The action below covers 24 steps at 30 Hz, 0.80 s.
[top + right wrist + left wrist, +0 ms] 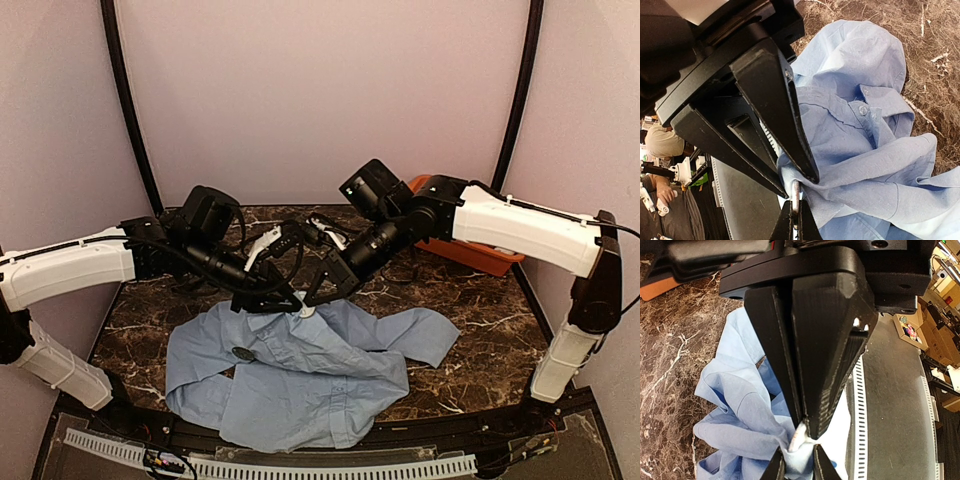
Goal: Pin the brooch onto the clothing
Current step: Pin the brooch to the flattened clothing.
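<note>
The left jaws pinch the shirt (740, 405) near its collar, likely to hold it steady for pinning. The right jaws are closed tight just beside them, maybe on cloth too. The brooch (243, 353) is up at the jaw tips, by the pinched cloth.

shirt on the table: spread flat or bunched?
Bunched. The shirt lies crumpled in overlapping folds, with its sleeves trailing to both sides and one edge pulled up into a peak.
</note>
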Each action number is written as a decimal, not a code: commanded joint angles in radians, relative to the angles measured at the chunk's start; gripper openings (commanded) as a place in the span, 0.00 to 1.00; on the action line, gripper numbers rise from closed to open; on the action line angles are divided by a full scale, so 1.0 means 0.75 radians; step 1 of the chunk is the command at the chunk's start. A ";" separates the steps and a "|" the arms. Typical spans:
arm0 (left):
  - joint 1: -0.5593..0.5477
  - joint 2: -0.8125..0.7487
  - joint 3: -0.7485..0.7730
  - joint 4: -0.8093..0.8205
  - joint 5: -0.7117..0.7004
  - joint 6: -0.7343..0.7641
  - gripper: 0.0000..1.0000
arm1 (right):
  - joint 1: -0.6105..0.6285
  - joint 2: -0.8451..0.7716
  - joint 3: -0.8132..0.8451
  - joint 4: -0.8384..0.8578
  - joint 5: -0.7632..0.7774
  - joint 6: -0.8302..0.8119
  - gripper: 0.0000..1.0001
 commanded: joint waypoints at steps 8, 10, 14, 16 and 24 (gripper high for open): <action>-0.022 0.015 0.034 -0.074 -0.122 0.035 0.18 | 0.030 0.007 0.065 0.077 -0.074 0.035 0.00; -0.039 0.021 0.048 -0.106 -0.165 0.060 0.18 | 0.031 0.008 0.068 0.077 -0.076 0.039 0.00; -0.066 0.028 0.061 -0.133 -0.209 0.082 0.18 | 0.031 0.009 0.073 0.080 -0.086 0.046 0.00; -0.075 0.033 0.066 -0.143 -0.230 0.090 0.18 | 0.030 0.007 0.073 0.083 -0.090 0.052 0.00; -0.104 0.045 0.080 -0.172 -0.281 0.110 0.18 | 0.032 0.002 0.066 0.073 -0.072 0.054 0.00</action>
